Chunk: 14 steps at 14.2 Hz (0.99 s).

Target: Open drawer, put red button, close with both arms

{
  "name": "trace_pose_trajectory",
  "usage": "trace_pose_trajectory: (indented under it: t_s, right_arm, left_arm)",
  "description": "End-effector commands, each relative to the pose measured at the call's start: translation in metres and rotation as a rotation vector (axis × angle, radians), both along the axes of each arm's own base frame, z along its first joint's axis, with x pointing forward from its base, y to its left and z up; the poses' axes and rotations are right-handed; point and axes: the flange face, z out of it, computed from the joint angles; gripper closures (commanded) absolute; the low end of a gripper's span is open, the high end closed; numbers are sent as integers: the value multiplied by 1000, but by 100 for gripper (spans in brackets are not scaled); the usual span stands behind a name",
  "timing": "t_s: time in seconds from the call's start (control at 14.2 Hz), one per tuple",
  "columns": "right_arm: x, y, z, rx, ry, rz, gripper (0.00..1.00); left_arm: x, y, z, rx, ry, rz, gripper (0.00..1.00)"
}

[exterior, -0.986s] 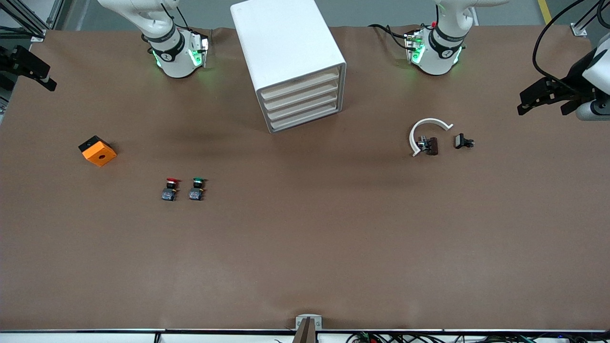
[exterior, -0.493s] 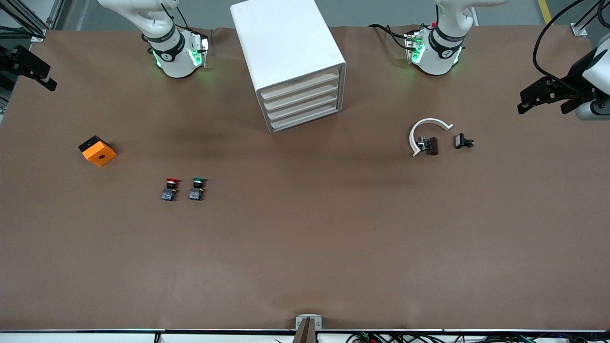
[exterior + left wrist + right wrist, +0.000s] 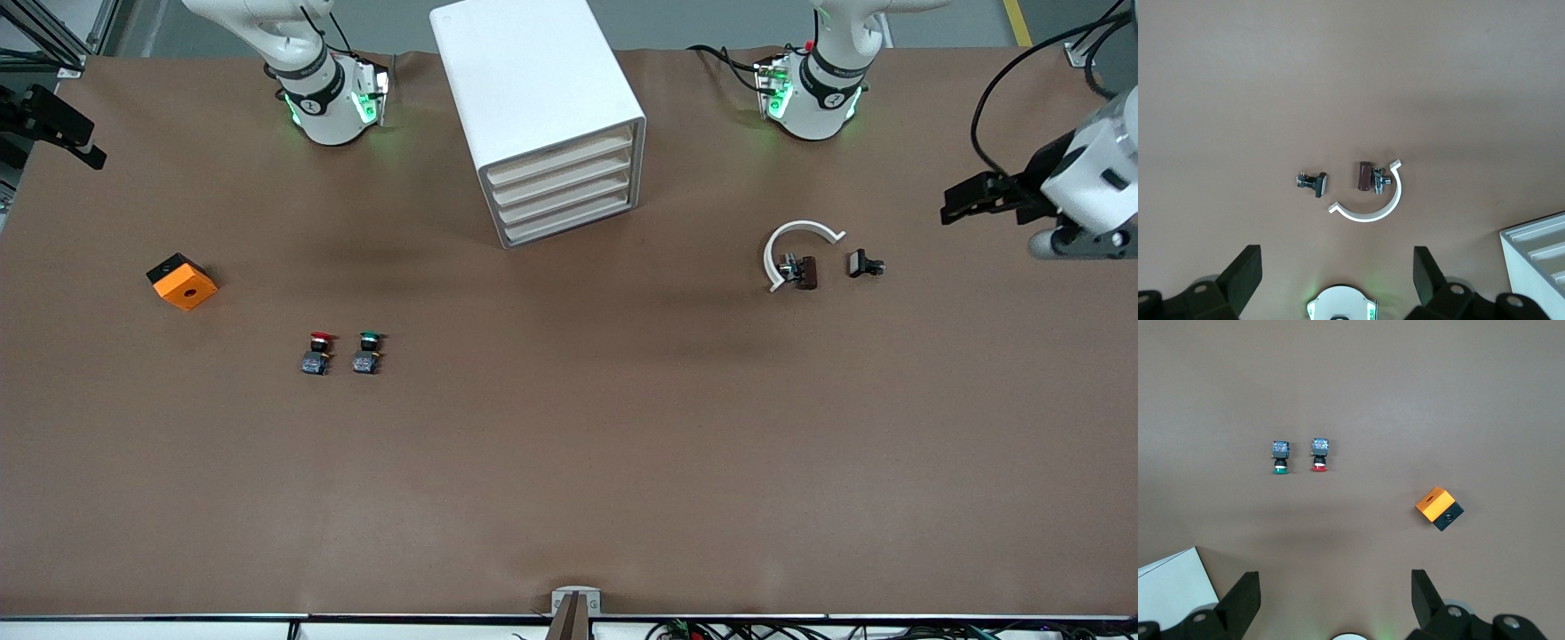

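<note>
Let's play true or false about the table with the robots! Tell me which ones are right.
1. All four drawers of the white cabinet are shut. True.
2. The red button lies beside the green button. True.
3. The left gripper holds the red button. False: it is open and holds nothing, up at the left arm's end of the table.
4. The orange block sits on top of the cabinet. False: it lies on the table.
5. The right gripper is open. True.

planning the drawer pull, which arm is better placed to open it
Left, probably. The left gripper is open above the table's left-arm end, pointing down at the table. The right gripper waits open at the opposite edge. All drawers are shut.
</note>
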Motion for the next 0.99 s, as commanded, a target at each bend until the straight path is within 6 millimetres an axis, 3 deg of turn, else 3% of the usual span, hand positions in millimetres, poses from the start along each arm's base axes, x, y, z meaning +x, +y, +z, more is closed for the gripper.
trace_pose_trajectory:
  t_s: [0.0,0.28,0.42,0.77,0.92]
  right_arm:
    - [-5,0,6,-12,-5,6,0]
    - [-5,0,5,-14,-3,6,0]
    - [-5,0,5,-14,-2,6,0]
    - [-4,-1,4,-13,6,-2,0]
    - [-3,0,4,-13,1,1,0]
  left_arm:
    - [19,-18,-44,-8,61,-4,0]
    - [48,-70,-125,30,107,133,0]
    - [53,-98,-158,65,130,200,0]
    - [45,-176,-217,229,137,339,0]
    - [40,-196,-236,276,152,423,0]
